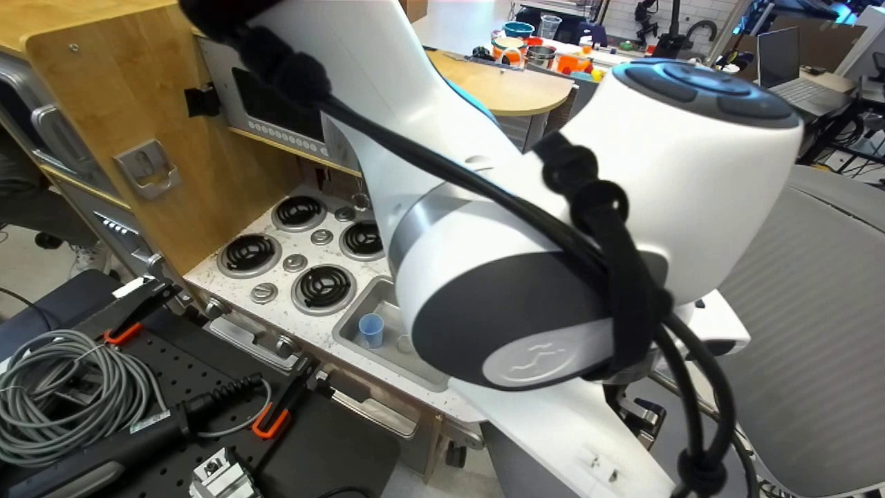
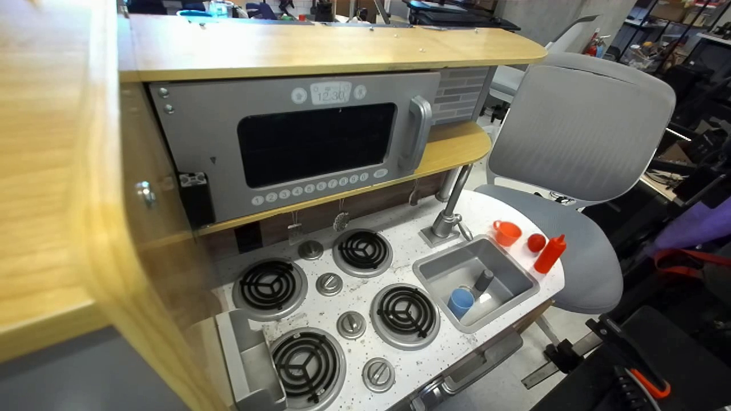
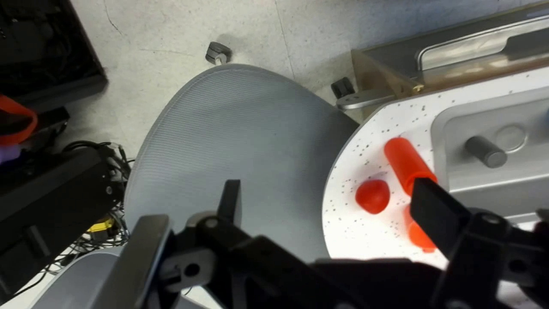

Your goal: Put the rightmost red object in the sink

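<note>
1. Wrist view: the gripper (image 3: 330,199) has its fingers spread wide, pinching nothing.
2. The ball (image 3: 372,196) is on the counter (image 3: 343,231) near its rounded end; it shows between the fingertips but off the middle, toward the sink-side finger.
3. It lies farther from the sink (image 3: 467,120) than the bottle (image 3: 405,161) or cup (image 3: 420,236), so I take it as rightmost; yet in an exterior view the bottle shows farther right, so I can't be sure.
4. The ball is roundish, with no clear long axis; the jaws' turn should matter little.
5. That finger hides part of the bottle and cup; the descent probably wants a slight shift sinkward to centre the ball, minding the bottle. The height left I cannot tell.
</note>
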You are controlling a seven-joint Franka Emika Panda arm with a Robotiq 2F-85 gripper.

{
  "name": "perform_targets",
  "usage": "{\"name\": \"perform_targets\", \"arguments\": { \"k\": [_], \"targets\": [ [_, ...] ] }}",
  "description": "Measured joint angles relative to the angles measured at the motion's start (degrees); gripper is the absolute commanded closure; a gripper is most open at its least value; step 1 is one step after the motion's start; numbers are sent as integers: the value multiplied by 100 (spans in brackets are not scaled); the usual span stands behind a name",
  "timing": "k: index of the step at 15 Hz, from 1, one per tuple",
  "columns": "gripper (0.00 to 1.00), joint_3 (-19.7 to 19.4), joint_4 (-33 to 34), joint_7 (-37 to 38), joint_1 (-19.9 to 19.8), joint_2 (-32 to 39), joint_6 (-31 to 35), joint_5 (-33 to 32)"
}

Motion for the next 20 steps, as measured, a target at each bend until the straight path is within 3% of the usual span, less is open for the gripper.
{"name": "perform_targets", "arguments": {
  "k": [11,20],
  "targets": [
    [0,255,1777,1364,37,1328,-1,-101],
    [0,365,2457,1862,276,2412,-6,-542]
  ]
}}
